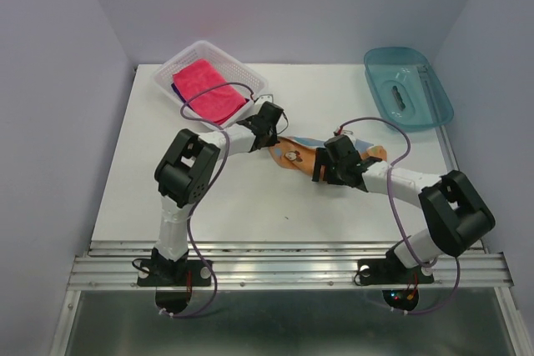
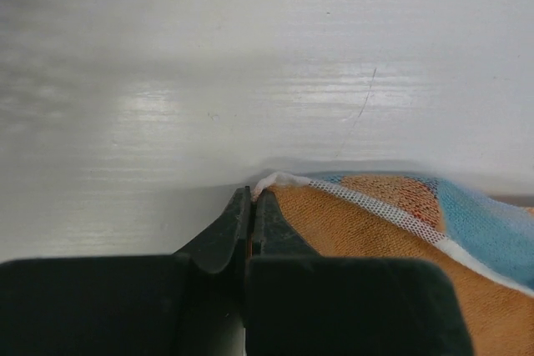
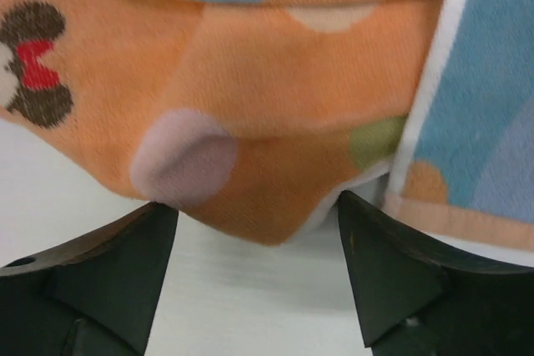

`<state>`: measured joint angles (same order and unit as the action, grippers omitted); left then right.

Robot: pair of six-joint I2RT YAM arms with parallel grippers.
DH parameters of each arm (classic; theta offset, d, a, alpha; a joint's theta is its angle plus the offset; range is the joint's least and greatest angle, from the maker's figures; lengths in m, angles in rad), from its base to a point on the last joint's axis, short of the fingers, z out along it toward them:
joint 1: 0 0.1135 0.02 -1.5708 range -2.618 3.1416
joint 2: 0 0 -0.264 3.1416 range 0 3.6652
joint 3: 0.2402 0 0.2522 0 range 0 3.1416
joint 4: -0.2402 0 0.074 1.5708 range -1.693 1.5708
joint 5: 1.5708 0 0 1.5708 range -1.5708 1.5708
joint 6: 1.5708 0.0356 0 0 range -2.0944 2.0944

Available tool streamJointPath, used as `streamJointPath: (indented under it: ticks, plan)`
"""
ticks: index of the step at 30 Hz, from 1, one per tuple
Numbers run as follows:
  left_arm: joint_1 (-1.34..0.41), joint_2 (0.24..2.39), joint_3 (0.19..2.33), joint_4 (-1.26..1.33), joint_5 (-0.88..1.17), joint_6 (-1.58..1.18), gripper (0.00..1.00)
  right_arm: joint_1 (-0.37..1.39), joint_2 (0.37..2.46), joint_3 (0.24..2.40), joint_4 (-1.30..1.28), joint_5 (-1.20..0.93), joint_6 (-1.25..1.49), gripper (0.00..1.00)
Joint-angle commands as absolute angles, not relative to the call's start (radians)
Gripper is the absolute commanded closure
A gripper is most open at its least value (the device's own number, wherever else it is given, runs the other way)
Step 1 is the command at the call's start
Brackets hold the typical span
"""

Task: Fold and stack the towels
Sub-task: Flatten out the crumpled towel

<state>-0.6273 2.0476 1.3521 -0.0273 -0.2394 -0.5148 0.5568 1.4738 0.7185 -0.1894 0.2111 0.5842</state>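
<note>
The orange towel (image 1: 294,156) with pastel spots and a small cartoon print lies bunched on the white table between my two grippers. My left gripper (image 1: 273,135) is shut on its white-edged corner (image 2: 275,181) at the towel's left end. My right gripper (image 1: 324,174) is open, its fingers (image 3: 108,264) on either side of a hanging fold of the orange towel (image 3: 275,181), just above the table. The pink-red towel (image 1: 209,89) lies folded in the white basket (image 1: 250,77) at the back; a dark purple edge (image 1: 178,92) peeks out under it.
A teal plastic tray (image 1: 434,106) sits at the back right of the table. Purple cables loop from both arms over the table (image 1: 250,206). Grey walls close in the left, back and right sides. A metal rail runs along the near edge.
</note>
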Motion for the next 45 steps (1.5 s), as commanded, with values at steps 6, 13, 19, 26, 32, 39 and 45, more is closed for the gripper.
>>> streamJointPath:
  ticks: [6,13,19,26,32,39,45]
  plan:
    - [-0.650,1.883,1.221,0.037,-0.302,-0.543,1.00,0.561,1.517,0.793,-0.022,0.259,0.652,0.81]
    - [-0.689,1.625,1.014,0.129,-0.272,-0.565,1.00,0.560,1.252,0.811,-0.178,0.064,0.588,0.99]
    - [-0.733,1.299,0.925,0.187,-0.259,-0.563,1.00,0.560,1.008,0.916,-0.328,0.005,0.554,0.99]
    - [-0.755,0.990,0.908,0.241,-0.213,-0.532,1.00,0.560,0.960,1.087,-0.388,-0.255,0.496,0.99]
    - [-0.755,0.907,0.951,0.186,-0.301,-0.541,1.00,0.561,1.014,1.146,-0.364,-0.460,0.499,0.99]
    - [-0.755,0.928,1.000,0.164,-0.429,-0.534,1.00,0.560,1.061,1.227,-0.399,-0.388,0.474,0.99]
    - [-0.683,1.195,1.222,0.158,-0.453,-0.459,1.00,0.409,1.271,1.396,-0.397,-0.383,0.414,0.99]
